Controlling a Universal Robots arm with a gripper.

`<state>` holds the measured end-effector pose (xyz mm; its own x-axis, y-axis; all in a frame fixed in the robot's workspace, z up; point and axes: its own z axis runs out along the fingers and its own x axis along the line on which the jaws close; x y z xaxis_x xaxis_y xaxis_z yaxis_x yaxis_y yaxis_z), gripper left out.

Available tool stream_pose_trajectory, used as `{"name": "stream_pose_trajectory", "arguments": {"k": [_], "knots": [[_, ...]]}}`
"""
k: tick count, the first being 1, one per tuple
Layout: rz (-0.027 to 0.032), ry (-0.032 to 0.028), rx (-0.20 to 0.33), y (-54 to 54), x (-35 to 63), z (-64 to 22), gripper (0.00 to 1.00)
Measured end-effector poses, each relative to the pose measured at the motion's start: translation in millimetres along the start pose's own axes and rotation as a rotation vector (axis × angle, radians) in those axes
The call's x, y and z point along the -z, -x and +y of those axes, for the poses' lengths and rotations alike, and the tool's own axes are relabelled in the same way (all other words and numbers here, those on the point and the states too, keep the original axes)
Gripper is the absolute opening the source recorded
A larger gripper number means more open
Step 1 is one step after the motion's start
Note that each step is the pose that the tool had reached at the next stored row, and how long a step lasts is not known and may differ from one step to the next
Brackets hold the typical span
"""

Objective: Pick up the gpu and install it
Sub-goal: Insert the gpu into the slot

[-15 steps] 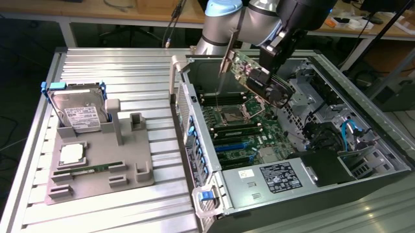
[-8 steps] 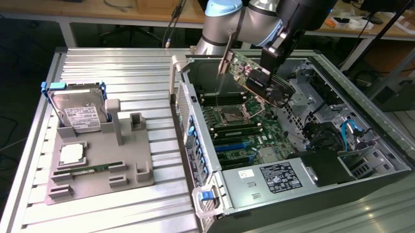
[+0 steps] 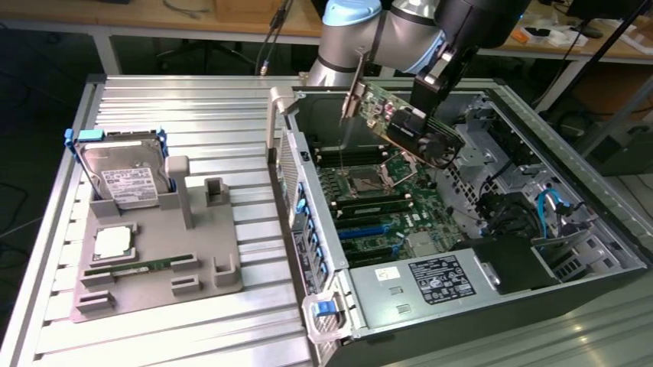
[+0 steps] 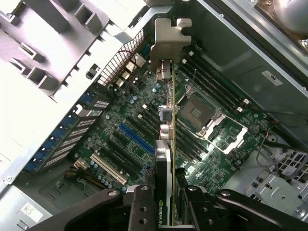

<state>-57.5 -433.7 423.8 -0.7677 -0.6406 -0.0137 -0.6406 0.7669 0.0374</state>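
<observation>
Holding the gpu aloft: pickup complete, seating in the motherboard not yet done. The card hangs tilted over the open computer case, which stands along the worktop's edge on the exterior view's right, and appears clear of the slots. The hand pinches the card edge-on between its fingers, with the silver bracket pointing away from the hand.

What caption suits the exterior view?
Gripper holding the gpu tilted above the motherboard inside the open computer case.
</observation>
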Motion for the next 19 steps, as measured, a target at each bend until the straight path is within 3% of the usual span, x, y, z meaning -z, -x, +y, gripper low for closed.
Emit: {"name": "stream_pose_trajectory", "arguments": {"k": [12,19], "knots": [[0.0059,0.0031,0.101,0.5,-0.1,0.8,0.27],[0.0064,0.0032,0.113,0.5,-0.1,0.8,0.27]]}}
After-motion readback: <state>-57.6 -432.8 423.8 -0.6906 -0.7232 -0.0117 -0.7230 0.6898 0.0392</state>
